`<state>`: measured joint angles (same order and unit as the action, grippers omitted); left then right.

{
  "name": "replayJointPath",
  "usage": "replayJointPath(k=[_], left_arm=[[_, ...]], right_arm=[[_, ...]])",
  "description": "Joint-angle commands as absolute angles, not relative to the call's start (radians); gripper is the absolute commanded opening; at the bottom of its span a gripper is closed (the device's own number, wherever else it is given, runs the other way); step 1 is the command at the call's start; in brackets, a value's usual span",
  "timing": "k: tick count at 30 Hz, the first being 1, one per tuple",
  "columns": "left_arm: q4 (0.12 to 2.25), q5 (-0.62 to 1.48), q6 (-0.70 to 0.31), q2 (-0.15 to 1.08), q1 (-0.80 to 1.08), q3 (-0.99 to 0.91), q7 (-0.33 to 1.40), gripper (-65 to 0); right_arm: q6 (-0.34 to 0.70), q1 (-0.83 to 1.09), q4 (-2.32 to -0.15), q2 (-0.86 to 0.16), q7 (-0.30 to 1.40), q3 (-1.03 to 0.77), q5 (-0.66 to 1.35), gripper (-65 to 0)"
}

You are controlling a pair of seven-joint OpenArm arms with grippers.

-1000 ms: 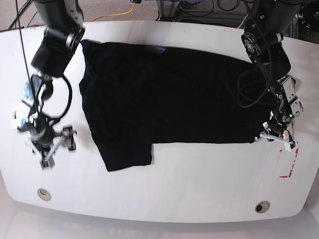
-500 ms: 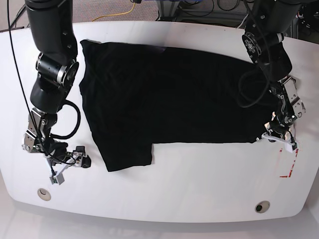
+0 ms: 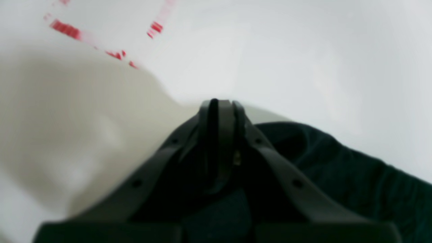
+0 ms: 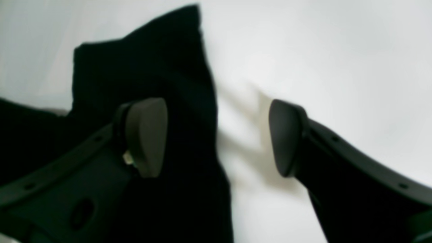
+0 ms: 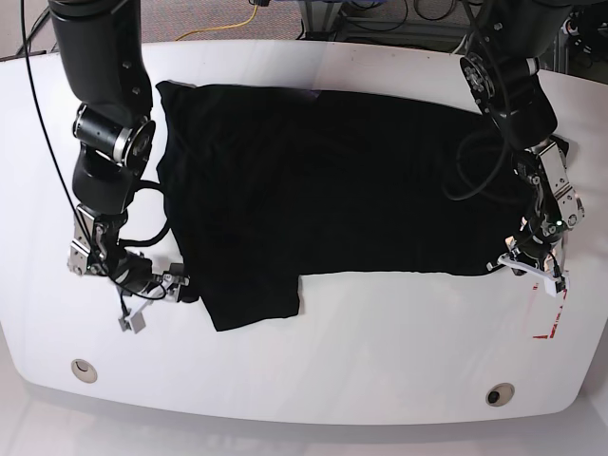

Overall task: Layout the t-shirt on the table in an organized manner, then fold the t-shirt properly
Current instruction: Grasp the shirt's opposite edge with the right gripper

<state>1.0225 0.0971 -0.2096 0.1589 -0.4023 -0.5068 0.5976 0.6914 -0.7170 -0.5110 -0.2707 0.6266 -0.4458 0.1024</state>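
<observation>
Base view: t-shirt point(image 5: 323, 190) hem seemingly pinched; table point(image 5: 380, 351) bare in front.

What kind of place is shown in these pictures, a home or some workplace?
Probably a robotics lab, not a home. Two black robot arms work over a glossy white table that bears a red outline mark and a black t-shirt, and loose cables lie on the floor behind it.

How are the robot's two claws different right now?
The left gripper has its jaws pressed shut at the t-shirt's edge, near the red mark; whether cloth is pinched is hidden. The right gripper is open wide, one finger over the sleeve, one over the bare table. Both are black and low by the shirt.
</observation>
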Motion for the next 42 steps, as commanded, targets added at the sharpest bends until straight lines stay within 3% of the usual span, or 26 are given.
replayJointPath(k=[1,26,30,35,37,42], left_arm=[[1.050,0.105,-0.214,0.176,-0.435,-0.507,0.573,-65.0],[1.055,0.105,-0.214,0.174,-0.435,-0.506,0.573,-65.0],[1.055,0.105,-0.214,0.176,-0.437,-0.506,0.573,-65.0],[1.056,0.105,-0.214,0.179,-0.441,-0.504,0.573,-65.0],[1.056,0.105,-0.214,0.179,-0.443,-0.504,0.573,-65.0],[1.078,0.105,-0.214,0.179,-0.444,-0.504,0.573,-65.0]], right_arm=[[0.698,-0.723,-0.527,-0.282,0.610,-0.449,0.116,-19.5],[0.698,-0.644,-0.539,-0.185,0.653,-0.447,0.117,-20.8],[0.698,-0.639,-0.588,-0.180,0.653,-0.447,0.116,-30.8],[0.698,-0.644,-0.604,-0.183,0.680,-0.447,0.114,-57.5],[0.698,-0.645,-0.604,-0.183,0.688,-0.447,0.114,-65.0],[0.698,-0.659,-0.605,-0.191,0.688,-0.446,0.114,-65.0]])
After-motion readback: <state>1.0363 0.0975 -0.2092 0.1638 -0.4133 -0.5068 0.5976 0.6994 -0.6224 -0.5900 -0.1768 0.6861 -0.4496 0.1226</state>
